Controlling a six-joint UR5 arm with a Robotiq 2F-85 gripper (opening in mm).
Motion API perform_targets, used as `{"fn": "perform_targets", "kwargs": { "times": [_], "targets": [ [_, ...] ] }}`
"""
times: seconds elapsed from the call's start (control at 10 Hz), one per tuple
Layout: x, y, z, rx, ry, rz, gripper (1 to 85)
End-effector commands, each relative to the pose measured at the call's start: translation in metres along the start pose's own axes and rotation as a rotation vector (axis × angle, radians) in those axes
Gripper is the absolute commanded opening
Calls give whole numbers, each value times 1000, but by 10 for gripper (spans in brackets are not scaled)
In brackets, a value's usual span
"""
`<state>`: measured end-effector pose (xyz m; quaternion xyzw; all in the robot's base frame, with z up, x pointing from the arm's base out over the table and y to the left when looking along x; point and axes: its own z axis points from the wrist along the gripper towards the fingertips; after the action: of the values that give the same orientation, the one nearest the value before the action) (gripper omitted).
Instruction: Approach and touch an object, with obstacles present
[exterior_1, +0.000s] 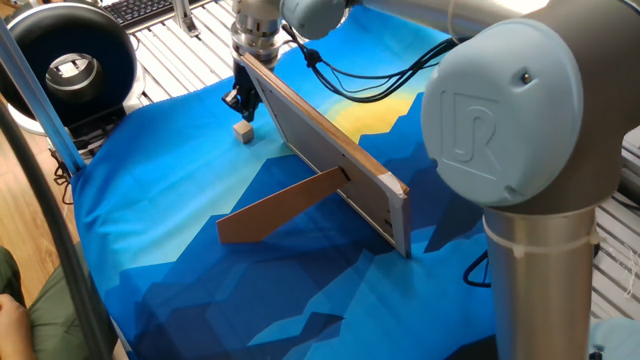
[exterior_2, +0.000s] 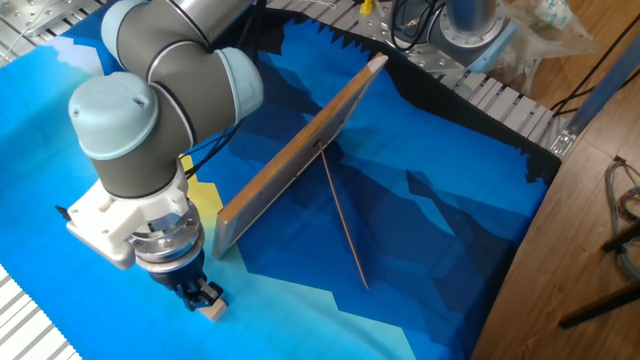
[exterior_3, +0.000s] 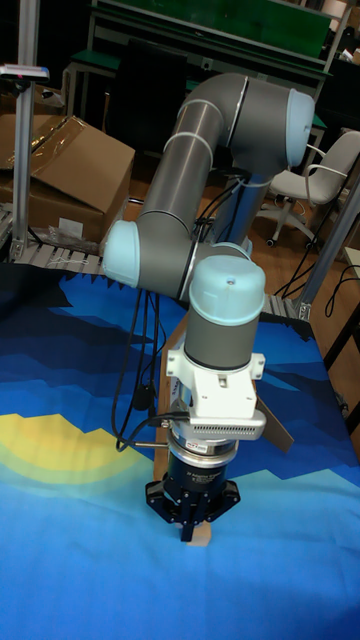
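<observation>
The object, a tiny tan cube (exterior_1: 242, 131), lies on the blue cloth beside the far end of the obstacles. It also shows in the other fixed view (exterior_2: 213, 312) and, partly hidden, in the tall view (exterior_3: 201, 541). My gripper (exterior_1: 246, 108) points straight down right above it, with its fingers drawn together and nothing between them. In the other fixed view the gripper (exterior_2: 201, 296) has its tips at the cube's top edge; contact cannot be told. The long grey-faced board (exterior_1: 330, 150) stands on edge, propped by the brown plank (exterior_1: 282, 207).
A black round device (exterior_1: 72, 62) and a metal slatted surface sit beyond the cloth's far-left corner. The arm's large pale joint (exterior_1: 505, 110) fills the right foreground. Cables (exterior_1: 350, 75) hang over the board. A metal slatted surface (exterior_2: 580, 250) lies to the right.
</observation>
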<state>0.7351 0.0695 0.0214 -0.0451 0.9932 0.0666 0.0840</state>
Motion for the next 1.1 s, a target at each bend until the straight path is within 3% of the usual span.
{"fn": "perform_targets", "kwargs": {
  "times": [0.0, 0.3, 0.8, 1.0],
  "targets": [
    [1, 11, 0, -42, -4, 33, 10],
    [3, 25, 0, -71, -4, 70, 10],
    [2, 31, 0, -32, -22, 97, 10],
    [1, 13, -10, 19, 19, 68, 10]
  ]
}}
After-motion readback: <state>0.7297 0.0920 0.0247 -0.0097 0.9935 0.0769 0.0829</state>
